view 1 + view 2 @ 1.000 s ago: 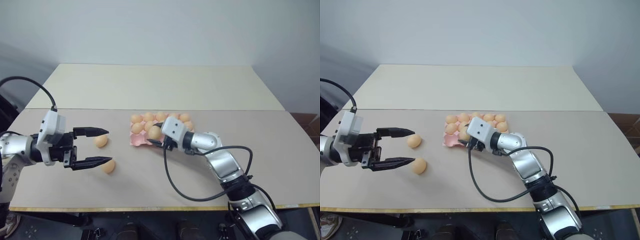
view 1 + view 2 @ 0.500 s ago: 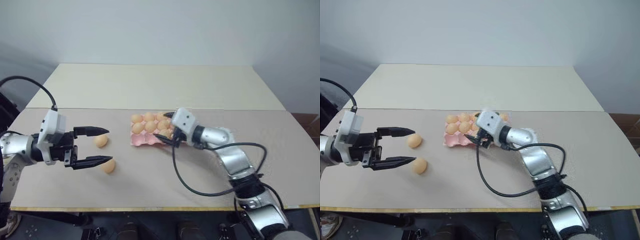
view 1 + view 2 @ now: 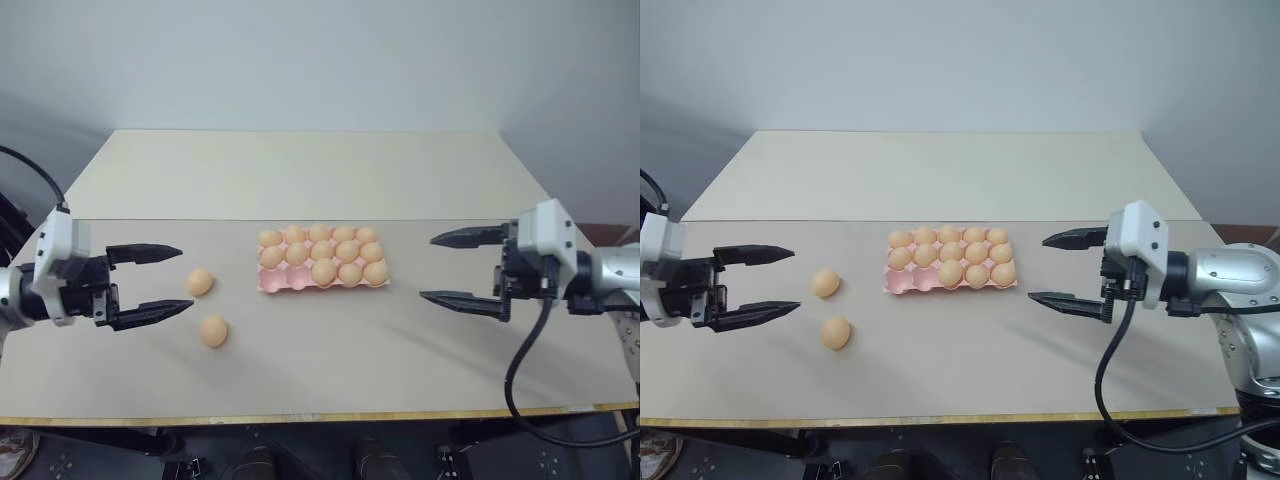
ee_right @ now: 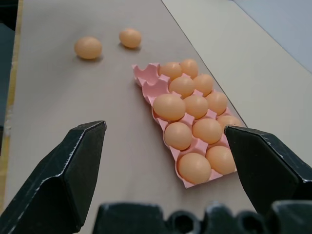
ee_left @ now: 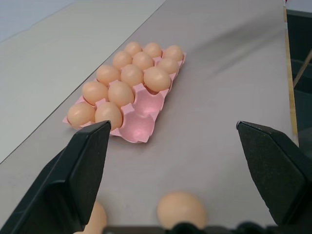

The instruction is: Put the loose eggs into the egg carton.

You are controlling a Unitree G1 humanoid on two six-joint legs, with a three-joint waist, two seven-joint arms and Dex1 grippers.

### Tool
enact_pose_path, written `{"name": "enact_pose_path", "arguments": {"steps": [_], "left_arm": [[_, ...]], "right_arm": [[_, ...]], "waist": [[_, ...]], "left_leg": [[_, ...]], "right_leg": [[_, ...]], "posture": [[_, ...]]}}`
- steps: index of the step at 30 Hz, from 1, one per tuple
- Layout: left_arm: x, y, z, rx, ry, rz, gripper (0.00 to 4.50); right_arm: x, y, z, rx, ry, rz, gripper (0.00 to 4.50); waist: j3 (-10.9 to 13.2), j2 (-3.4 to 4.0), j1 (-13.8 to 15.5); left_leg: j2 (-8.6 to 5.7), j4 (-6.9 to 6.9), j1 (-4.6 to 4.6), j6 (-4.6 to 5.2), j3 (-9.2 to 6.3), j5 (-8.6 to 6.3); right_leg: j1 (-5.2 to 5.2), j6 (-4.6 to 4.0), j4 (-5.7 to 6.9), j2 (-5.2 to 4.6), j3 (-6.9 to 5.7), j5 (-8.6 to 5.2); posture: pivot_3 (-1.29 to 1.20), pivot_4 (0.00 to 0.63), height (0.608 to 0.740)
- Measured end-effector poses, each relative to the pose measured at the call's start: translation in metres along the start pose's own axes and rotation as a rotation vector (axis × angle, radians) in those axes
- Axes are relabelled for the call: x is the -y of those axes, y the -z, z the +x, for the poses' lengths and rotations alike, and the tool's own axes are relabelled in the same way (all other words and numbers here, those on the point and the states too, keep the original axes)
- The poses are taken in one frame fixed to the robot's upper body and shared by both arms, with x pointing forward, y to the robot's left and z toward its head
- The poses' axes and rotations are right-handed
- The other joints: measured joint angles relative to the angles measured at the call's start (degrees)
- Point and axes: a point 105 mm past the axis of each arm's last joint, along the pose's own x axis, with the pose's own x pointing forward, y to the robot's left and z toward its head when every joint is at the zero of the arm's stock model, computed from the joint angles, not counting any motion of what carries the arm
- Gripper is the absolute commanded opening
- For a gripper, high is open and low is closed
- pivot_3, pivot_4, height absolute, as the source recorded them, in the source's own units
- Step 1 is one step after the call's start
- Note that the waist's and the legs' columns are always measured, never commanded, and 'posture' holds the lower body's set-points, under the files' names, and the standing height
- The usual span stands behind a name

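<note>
Egg carton point(image 3: 322, 279) sits mid-bench, slightly toward the back edge. 13 cups filled; the 2 empty ones are in the front row at the carton's left end, i.e. the end facing the strays.

Two loose eggs point(image 3: 200, 282) point(image 3: 213, 331) lie on the bench surface w/ clear gap to the carton's left end, near each other but not touching.

L gripper point(image 3: 146, 286) hovers near bench's left edge, jaws wide apart, nothing in them, aimed at the eggs; prob. lined up for next pick.

R gripper point(image 3: 462, 269) held off carton's right end, jaws wide apart, empty; likely parked clear so carton stays unobstructed.
</note>
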Motion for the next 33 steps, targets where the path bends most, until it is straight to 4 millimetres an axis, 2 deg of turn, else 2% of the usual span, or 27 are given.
{"name": "enact_pose_path", "arguments": {"steps": [7, 11, 16, 20, 25, 28, 32, 33], "left_arm": [[0.002, 0.004, -0.002, -0.028, 0.02, -0.006, 4.5], [0.007, 0.018, 0.001, -0.114, 0.053, 0.009, 4.5], [0.014, 0.044, 0.019, -0.224, 0.109, 0.073, 4.5], [0.017, 0.067, 0.04, -0.282, 0.149, 0.144, 4.5], [0.015, 0.089, 0.057, -0.369, 0.193, 0.224, 4.5], [0.014, 0.099, 0.065, -0.385, 0.202, 0.234, 3.93], [0.01, 0.104, 0.068, -0.406, 0.213, 0.247, 2.6], [0.009, 0.104, 0.068, -0.407, 0.208, 0.249, 2.46]], "right_arm": [[-0.002, 0.004, 0.005, 0.0, -0.005, 0.016, 4.47], [-0.004, 0.002, 0.008, 0.007, -0.021, 0.015, 4.47], [-0.006, 0.002, 0.011, 0.012, -0.029, 0.017, 4.47], [-0.006, 0.001, 0.014, 0.015, -0.037, 0.012, 4.47], [-0.009, -0.003, 0.016, 0.019, -0.043, -0.008, 4.47], [-0.01, -0.006, 0.017, 0.024, -0.035, -0.022, 4.5], [-0.012, -0.012, 0.017, 0.042, -0.026, -0.031, 4.5], [-0.013, -0.013, 0.017, 0.045, -0.022, -0.031, 4.5]], "waist": [[0.0, 0.0, 0.37], [0.0, 0.0, 0.4], [0.0, 0.0, 0.47], [0.0, 0.0, 0.63], [0.0, 0.0, 0.68], [0.0, 0.0, 0.61], [0.0, 0.0, 0.53], [0.0, 0.0, 0.56]], "left_leg": [[-0.01, 0.0, -0.11, 0.0, 0.01, 0.0], [-0.01, 0.0, -0.08, 0.0, 0.01, 0.0], [-0.01, 0.0, -0.09, 0.0, 0.02, 0.0], [-0.02, 0.0, -0.11, 0.0, 0.02, 0.0], [-0.02, 0.01, -0.12, 0.0, 0.02, 0.0], [-0.02, 0.01, -0.12, 0.0, 0.02, 0.0], [-0.02, 0.01, -0.12, 0.0, 0.01, 0.0], [-0.02, 0.01, -0.12, 0.0, 0.01, 0.0]], "right_leg": [[-0.06, 0.02, -0.04, -0.02, 0.0, -0.01], [-0.05, 0.01, -0.03, -0.02, -0.01, -0.01], [-0.04, 0.01, -0.04, -0.02, -0.01, -0.01], [-0.05, 0.01, -0.04, -0.02, 0.0, 0.0], [-0.05, 0.01, -0.04, -0.02, 0.0, 0.0], [-0.05, 0.01, -0.02, -0.01, 0.0, 0.0], [-0.05, 0.01, -0.02, -0.02, 0.01, 0.0], [-0.05, 0.02, -0.02, -0.02, 0.0, 0.0]], "posture": [[0.0, 0.15, 0.74], [0.0, 0.15, 0.74], [0.0, 0.15, 0.74], [0.0, 0.15, 0.74], [0.0, 0.15, 0.74], [0.0, 0.15, 0.74], [0.0, 0.15, 0.74], [0.0, 0.15, 0.74]]}}
